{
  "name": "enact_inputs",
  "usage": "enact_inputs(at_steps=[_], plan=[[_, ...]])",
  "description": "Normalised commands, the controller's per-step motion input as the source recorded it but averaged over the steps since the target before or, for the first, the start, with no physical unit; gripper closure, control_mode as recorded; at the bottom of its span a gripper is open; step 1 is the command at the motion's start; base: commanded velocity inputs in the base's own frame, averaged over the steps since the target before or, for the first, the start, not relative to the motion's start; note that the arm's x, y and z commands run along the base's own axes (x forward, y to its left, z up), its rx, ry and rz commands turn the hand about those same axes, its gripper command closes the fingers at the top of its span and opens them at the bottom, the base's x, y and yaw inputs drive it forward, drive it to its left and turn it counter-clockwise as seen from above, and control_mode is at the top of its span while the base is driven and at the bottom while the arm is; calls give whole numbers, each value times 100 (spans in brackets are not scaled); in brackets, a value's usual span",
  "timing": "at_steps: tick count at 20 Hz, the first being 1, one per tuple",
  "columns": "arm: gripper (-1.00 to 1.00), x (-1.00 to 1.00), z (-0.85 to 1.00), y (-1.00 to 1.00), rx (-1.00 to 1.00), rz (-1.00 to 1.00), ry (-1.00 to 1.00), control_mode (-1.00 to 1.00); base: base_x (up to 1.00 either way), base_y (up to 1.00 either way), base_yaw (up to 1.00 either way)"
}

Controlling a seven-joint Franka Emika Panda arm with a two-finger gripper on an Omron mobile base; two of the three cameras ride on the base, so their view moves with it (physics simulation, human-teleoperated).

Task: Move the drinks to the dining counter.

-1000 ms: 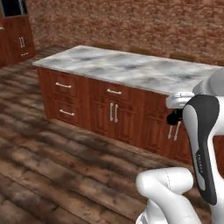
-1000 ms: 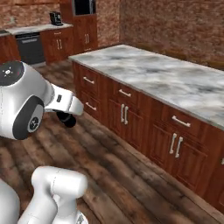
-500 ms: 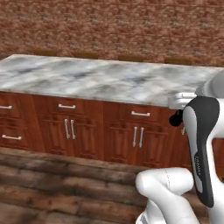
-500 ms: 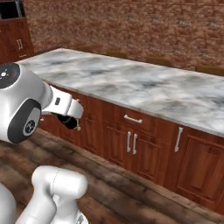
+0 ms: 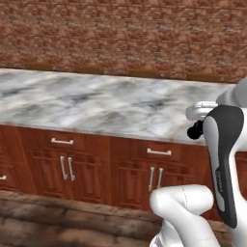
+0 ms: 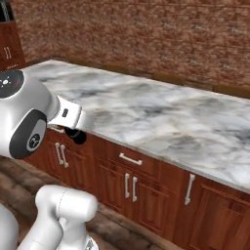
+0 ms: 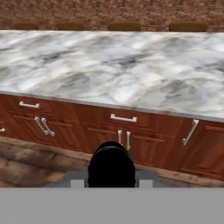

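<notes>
The tool (image 7: 111,168) is clamped on the black cola bottle (image 7: 111,164), whose rounded dark top sits between the fingers in the hand view. Ahead lies the bench (image 5: 96,103), its marble top bare, the near edge facing the robot. Reddish drawers (image 6: 129,161) with pale handles run under that edge, stool tops (image 7: 124,26) line the far edge and a brick wall (image 5: 120,36) stands behind.

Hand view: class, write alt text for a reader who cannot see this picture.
A black bottle, seen top-on and held in the shut gripper, faces the dining counter. Its white-grey marble top spans the picture over reddish wood drawers, with a brick wall behind.
</notes>
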Motion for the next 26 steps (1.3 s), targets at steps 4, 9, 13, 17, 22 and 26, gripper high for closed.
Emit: enact_inputs(at_steps=[4,9,13,17,22,26], plan=[[100,0,0,0,0,0,0,100,100,0,-13],[100,0,0,0,0,0,0,100,100,0,-42],[100,0,0,0,0,0,0,100,100,5,-60],[100,0,0,0,0,0,0,100,100,3,-18],[100,0,0,0,0,0,0,100,100,15,-6],[100,0,0,0,0,0,0,100,100,1,0]])
